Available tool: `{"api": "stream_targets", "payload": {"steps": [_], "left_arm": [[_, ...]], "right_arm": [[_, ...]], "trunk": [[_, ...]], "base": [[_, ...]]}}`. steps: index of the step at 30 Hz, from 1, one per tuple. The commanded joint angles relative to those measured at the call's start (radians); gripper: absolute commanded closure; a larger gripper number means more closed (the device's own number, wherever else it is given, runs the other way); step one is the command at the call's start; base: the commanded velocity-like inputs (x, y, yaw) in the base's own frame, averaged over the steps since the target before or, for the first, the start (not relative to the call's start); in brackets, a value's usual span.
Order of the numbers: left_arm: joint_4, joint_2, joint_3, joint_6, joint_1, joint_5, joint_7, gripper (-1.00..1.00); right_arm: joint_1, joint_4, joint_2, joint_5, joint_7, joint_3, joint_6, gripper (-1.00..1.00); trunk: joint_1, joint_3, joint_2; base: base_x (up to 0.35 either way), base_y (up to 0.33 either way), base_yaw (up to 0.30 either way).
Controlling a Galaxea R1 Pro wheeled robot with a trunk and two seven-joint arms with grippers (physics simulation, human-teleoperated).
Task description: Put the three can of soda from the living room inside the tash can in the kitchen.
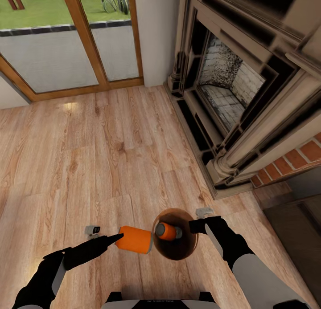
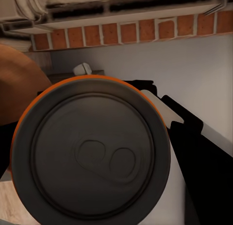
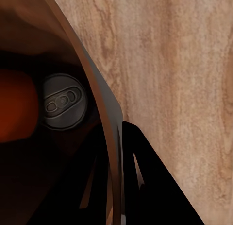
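Right now you are over the wood floor (image 1: 111, 135) beside the fireplace (image 1: 232, 91), carrying everything. Your right gripper (image 1: 201, 223) pinches the bin (image 1: 176, 249) by its rim, a stiff but glossy wall that could slip or swing, so keep it level. Two cans (image 1: 166, 231) already lie inside. Your left gripper (image 1: 117, 239) appears closed on a third can (image 1: 135, 239), though its fingertips are hidden; light, thin-walled, smooth — hold mid-body, gently.

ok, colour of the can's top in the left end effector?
Dark grey top, orange rim; left wrist view shows it best.
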Motion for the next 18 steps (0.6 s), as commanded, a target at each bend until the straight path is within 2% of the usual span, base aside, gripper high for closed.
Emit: {"api": "stream_targets", "payload": {"steps": [1,18], "left_arm": [[0.000,0.000,0.000,0.000,0.000,0.000,0.000,1.00],[0.000,-0.021,-0.001,-0.001,0.000,0.000,0.000,1.00]], "right_arm": [[0.000,0.000,0.000,-0.015,0.008,-0.001,0.000,1.00],[0.000,0.001,0.002,-0.015,0.007,-0.001,0.000,1.00]], "trunk": [[0.000,0.000,0.000],[0.000,0.000,0.000]], "base": [[0.000,0.000,0.000],[0.000,0.000,0.000]]}}
